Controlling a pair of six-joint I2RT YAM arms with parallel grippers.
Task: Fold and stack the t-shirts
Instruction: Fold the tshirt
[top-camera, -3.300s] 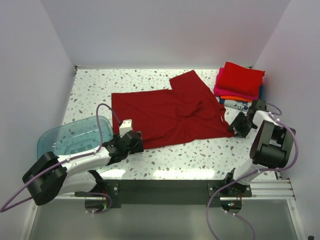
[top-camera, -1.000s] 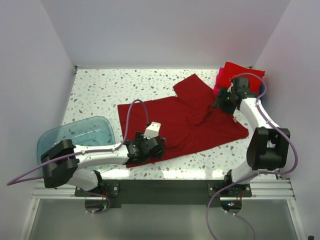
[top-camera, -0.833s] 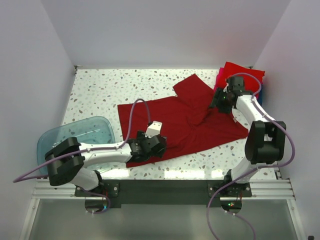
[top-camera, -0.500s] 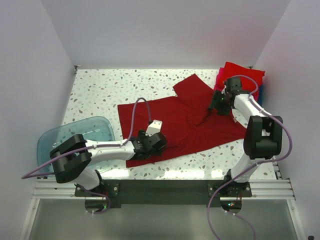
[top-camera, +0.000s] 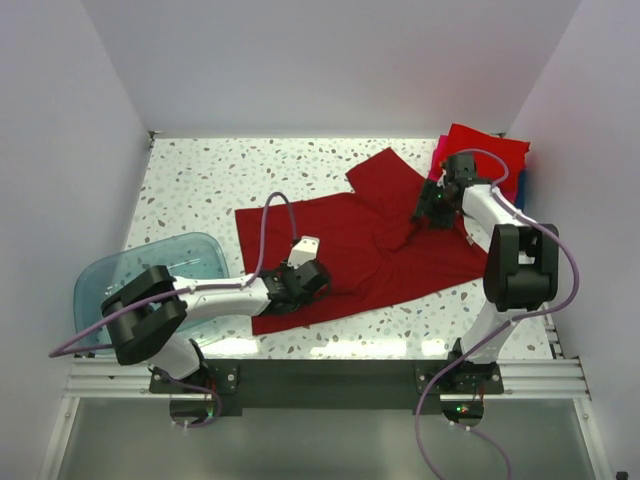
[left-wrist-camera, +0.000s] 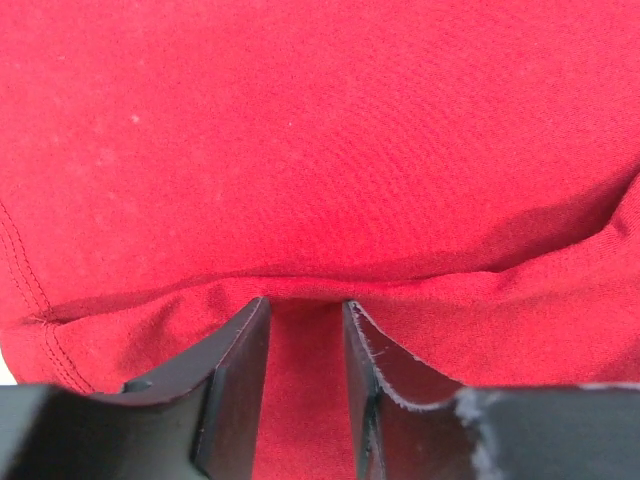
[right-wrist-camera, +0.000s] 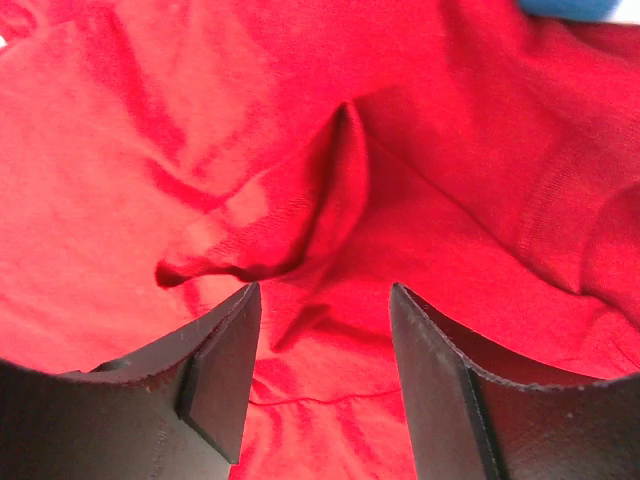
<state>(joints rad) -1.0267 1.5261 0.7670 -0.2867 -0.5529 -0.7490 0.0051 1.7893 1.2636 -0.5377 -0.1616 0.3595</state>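
**A:** why was the left end effector (left-wrist-camera: 305, 310) parked right down at the near edge of the dark red t-shirt (top-camera: 370, 235)?

**B:** my guess is that was the edge to pick up for the fold. The shirt lay spread in the middle of the table (top-camera: 200, 170), a bit rumpled, with one sleeve pointing toward the back. The left jaws stood only a little apart, with a ridge of cloth pushed up at the tips and fabric in the gap. Honestly couldn't tell if it really had hold of it

**A:** and the other one?

**B:** the right end effector (right-wrist-camera: 325, 295) was over the shirt's far right part, just beside the folded stack (top-camera: 485, 155) in the back corner. Its jaws were well apart, either side of a raised wrinkle, holding nothing. It looked lined up to pinch that pucker so both ends could go up together

**A:** so the stack sat there to stay clear?

**B:** probably, same for the blue tub (top-camera: 150, 265) at the near left
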